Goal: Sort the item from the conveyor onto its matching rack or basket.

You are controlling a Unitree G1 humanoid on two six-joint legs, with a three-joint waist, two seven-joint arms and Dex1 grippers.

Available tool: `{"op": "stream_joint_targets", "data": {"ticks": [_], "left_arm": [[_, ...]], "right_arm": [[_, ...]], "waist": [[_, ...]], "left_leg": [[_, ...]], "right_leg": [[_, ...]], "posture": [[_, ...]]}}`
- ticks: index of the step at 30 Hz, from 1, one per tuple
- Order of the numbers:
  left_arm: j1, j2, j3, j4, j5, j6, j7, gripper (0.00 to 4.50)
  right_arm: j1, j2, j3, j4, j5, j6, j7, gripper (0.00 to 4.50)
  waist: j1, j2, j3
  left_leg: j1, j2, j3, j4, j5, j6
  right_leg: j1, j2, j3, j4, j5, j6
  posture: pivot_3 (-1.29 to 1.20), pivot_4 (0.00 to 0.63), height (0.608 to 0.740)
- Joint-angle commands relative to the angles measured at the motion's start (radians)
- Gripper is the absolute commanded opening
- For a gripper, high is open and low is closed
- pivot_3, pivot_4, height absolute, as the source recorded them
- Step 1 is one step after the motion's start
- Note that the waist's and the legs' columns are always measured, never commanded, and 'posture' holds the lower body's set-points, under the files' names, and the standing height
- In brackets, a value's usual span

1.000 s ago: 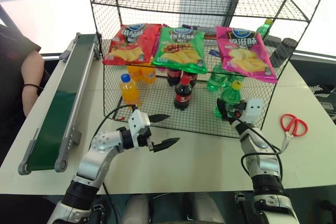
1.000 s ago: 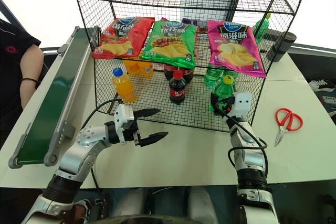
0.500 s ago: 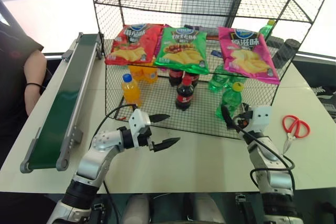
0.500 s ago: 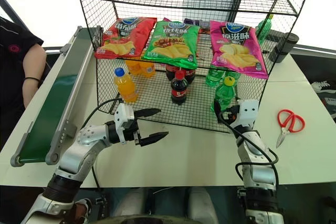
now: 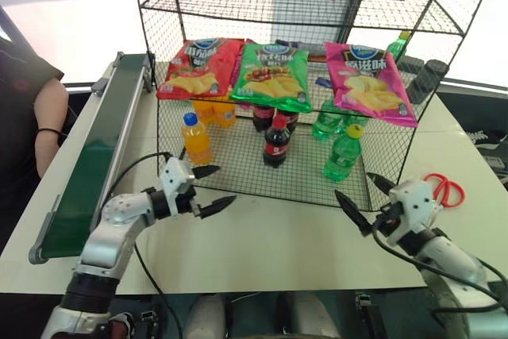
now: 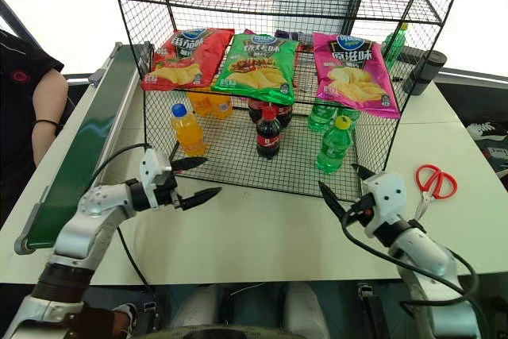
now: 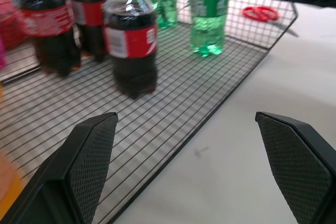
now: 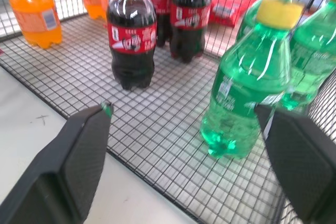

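The green bottle [image 5: 343, 152] stands upright on the rack's [image 5: 238, 172] bottom tier, both grippers [image 5: 206, 190] [image 5: 367, 196] released and empty over the counter, so a careless right-arm swing could still topple it.

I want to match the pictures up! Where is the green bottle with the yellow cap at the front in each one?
Left eye: green bottle, rack's bottom shelf, right side.
Right eye, same spot.
Left wrist, behind cola.
Right wrist, close up.
Shared landmark: front cola bottle.
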Motion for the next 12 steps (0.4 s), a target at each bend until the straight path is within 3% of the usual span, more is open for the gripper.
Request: {"op": "stream_joint_targets", "data": {"ticks": [1, 12], "left_arm": [[0.028, 0.05, 0.051, 0.017, 0.013, -0.022, -0.01, 4.5], [0.076, 0.059, 0.037, 0.017, 0.025, -0.071, -0.033, 4.5]], "right_arm": [[0.066, -0.032, -0.091, -0.046, 0.064, -0.013, 0.068, 4.45], [0.081, -0.044, -0.129, -0.023, 0.053, -0.016, 0.089, 4.45]], "waist": [[0.0, 0.0, 0.0], [0.0, -0.001, 0.0]], "left_leg": [[0.0, 0.0, 0.0, -0.001, 0.0, 0.0], [0.001, 0.0, 0.001, -0.001, 0.0, 0.0]], "right_leg": [[0.0, 0.0, 0.0, 0.0, 0.0, 0.0], [0.0, -0.001, 0.0, 0.0, -0.001, -0.002]], "posture": [[0.0, 0.15, 0.74], [0.0, 0.15, 0.74]]}}
